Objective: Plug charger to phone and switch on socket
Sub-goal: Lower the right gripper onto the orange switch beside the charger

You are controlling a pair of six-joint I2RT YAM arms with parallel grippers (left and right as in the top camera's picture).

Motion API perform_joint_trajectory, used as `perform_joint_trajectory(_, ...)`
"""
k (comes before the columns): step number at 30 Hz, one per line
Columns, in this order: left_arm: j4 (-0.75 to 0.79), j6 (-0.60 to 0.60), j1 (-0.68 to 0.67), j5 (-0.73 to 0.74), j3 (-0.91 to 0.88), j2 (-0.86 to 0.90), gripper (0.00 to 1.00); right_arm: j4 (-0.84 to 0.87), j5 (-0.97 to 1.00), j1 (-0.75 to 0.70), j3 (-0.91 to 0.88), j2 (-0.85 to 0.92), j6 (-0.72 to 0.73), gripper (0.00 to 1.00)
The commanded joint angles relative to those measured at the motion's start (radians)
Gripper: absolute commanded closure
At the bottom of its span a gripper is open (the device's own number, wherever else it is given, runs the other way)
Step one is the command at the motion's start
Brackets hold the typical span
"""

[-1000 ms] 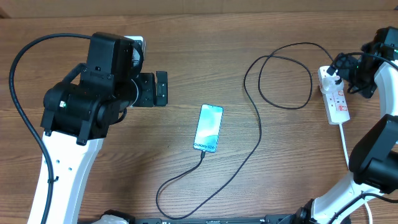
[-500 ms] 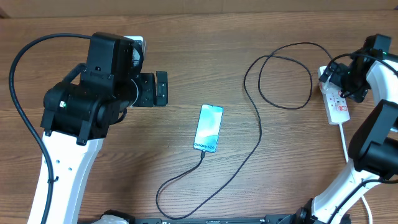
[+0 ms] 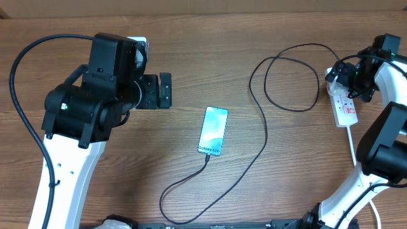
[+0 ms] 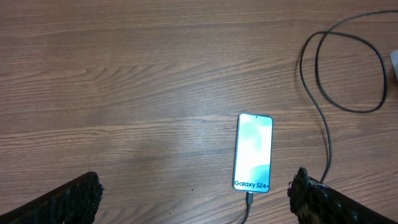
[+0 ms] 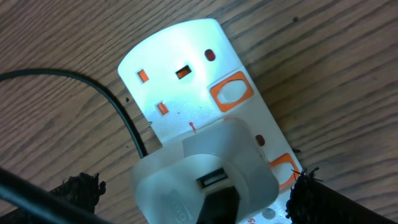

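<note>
1. Right gripper: spread wide, nothing pinched. Dark fingertips in the two lower corners of the right wrist view, a white plug block between them.
2. Directly under that claw: white power strip, plug block seated in it, thin black charger cable curving off to the left.
3. Left gripper: likewise spread wide and empty, above bare wooden table, well apart from the phone.
4. Phone flat near mid-table, screen lit light blue. "Galaxy S24+" legible only in the left wrist view; cable tip meeting the short edge beside that text.
5. Shown only overhead:
   - whole cable run, from the phone through a loop toward the near edge, then up through a second, larger loop to the strip at far right;
   - strip's white cord trailing toward the near edge;
   - right gripper over the strip's far end.
6. Shown only in the right wrist view: one free outlet with three orange-lined holes, and two orange-outlined switches, the second partly hidden by the plug block. On or off: cannot tell.
7. Count: two grippers, one phone, one charger cable, one power strip, one plug block.
</note>
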Motion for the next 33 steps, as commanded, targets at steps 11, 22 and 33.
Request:
perform_joint_trajectory(11, 0.001, 0.018, -0.001, -0.013, 0.023, -0.011, 0.01, 0.007, -0.02, -0.023, -0.002, -0.002, -0.05, 0.0)
perform_joint_trajectory(22, 0.001, 0.018, -0.001, -0.013, 0.023, -0.011, 0.0, 0.042, -0.08, -0.023, -0.054, -0.002, -0.054, 0.0)
perform_joint_trajectory(33, 0.001, 0.018, -0.001, -0.013, 0.023, -0.011, 0.0, 0.049, -0.08, -0.023, -0.054, -0.002, -0.061, 0.0)
